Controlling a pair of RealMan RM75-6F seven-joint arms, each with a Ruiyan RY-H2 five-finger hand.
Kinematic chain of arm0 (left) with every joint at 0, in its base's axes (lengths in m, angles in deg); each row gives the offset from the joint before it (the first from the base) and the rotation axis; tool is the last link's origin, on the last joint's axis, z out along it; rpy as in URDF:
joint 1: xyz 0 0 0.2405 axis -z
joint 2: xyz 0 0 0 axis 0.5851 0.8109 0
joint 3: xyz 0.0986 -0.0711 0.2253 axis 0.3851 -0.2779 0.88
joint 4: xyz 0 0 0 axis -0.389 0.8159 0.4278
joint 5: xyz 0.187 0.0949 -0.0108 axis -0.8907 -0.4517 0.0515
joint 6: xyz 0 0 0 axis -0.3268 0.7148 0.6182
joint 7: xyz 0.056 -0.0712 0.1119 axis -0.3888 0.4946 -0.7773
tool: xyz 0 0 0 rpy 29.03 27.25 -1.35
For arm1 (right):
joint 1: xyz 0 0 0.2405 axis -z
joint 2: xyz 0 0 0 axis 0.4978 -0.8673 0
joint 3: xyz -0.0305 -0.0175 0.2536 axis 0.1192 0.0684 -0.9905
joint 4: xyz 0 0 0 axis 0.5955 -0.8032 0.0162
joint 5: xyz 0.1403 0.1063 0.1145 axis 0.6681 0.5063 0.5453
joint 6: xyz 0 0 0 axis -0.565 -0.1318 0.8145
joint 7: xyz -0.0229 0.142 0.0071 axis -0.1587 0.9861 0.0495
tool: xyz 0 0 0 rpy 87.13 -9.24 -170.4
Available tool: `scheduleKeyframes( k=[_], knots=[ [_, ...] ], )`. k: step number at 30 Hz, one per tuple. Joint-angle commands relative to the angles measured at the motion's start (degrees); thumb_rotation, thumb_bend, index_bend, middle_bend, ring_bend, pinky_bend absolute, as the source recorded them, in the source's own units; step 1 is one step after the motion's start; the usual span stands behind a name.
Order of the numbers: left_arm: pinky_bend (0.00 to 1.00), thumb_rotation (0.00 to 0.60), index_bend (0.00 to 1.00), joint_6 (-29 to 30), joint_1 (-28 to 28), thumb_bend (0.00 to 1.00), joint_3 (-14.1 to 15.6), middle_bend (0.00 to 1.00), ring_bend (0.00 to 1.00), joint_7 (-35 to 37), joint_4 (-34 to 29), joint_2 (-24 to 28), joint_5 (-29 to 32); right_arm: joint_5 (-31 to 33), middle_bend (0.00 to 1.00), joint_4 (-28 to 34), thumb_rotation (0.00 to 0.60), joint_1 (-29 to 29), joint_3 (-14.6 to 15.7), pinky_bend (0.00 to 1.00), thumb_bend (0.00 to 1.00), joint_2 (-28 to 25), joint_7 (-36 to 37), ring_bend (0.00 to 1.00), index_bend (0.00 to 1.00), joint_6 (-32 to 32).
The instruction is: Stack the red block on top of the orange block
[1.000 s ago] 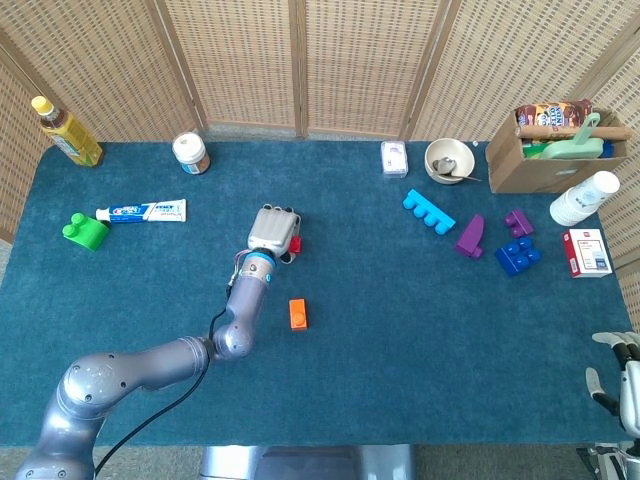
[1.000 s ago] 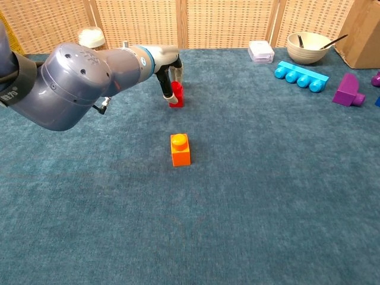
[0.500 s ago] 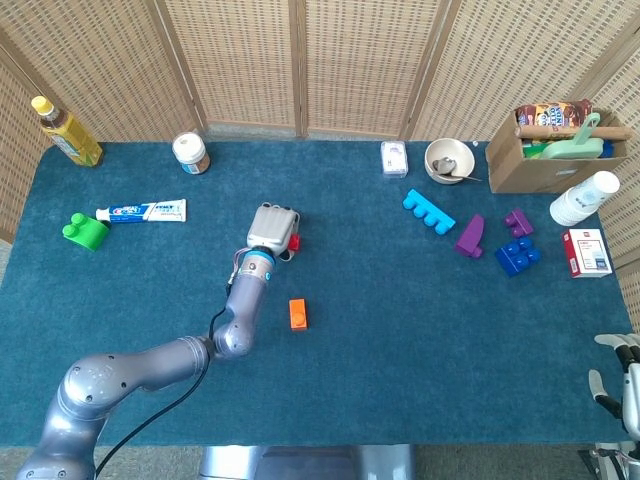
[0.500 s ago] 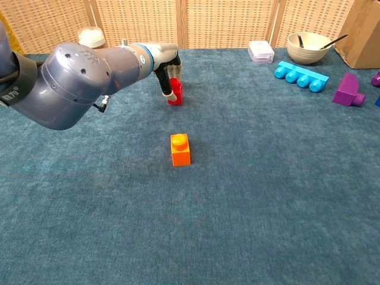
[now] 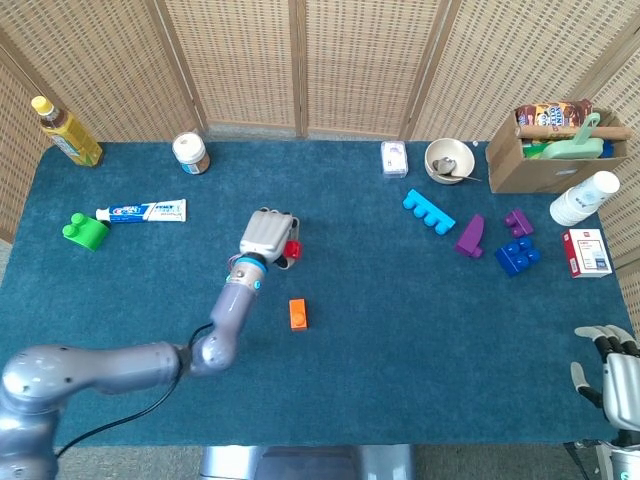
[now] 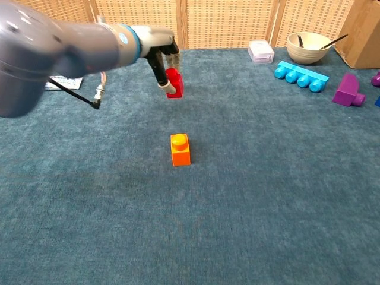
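My left hand (image 5: 265, 238) (image 6: 161, 59) grips the red block (image 6: 174, 82) (image 5: 291, 249), lifted clear of the blue cloth. The block hangs behind and slightly left of the orange block (image 6: 180, 149) (image 5: 298, 313), which stands alone on the cloth with its stud up. In the head view most of the red block shows between the thumb and fingers. My right hand (image 5: 612, 372) rests at the bottom right corner of the head view with its fingers spread and nothing in them.
Toothpaste (image 5: 141, 211), a green block (image 5: 84, 231), a jar (image 5: 189, 153) and a bottle (image 5: 65, 131) lie at the left. A bowl (image 5: 448, 160), cyan block (image 5: 428, 211), purple pieces (image 5: 470, 237), a blue block (image 5: 516, 256) and a cardboard box (image 5: 555, 150) crowd the right.
My left hand has raised the red block off the cloth, and the arm has lifted with it. The orange block has stayed put.
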Motion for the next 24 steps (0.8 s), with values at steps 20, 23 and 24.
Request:
scheduleKeyframes(
  k=[20, 23, 24],
  knots=[
    [0.24, 0.600, 0.56, -1.7, -7.7, 0.34, 5.6, 0.36, 0.32, 8.9, -17.5, 14.7, -12.6, -0.6, 0.35, 0.3, 0.600, -0.5, 0.2, 0.34, 0.32, 0.5, -0.7, 0.25, 0.33, 0.0],
    [0.24, 0.600, 0.56, -4.4, -8.6, 0.34, 6.1, 0.36, 0.31, 12.6, -16.9, 15.6, -17.5, -0.5, 0.35, 0.7, 0.600, -0.4, 0.2, 0.34, 0.32, 0.5, -1.0, 0.25, 0.33, 0.2],
    [0.24, 0.600, 0.56, -5.3, -8.9, 0.34, 6.2, 0.36, 0.31, 13.9, -16.6, 15.9, -19.0, -0.5, 0.35, 0.8, 0.600, -0.4, 0.2, 0.34, 0.32, 0.4, -1.1, 0.25, 0.33, 0.3]
  ],
)
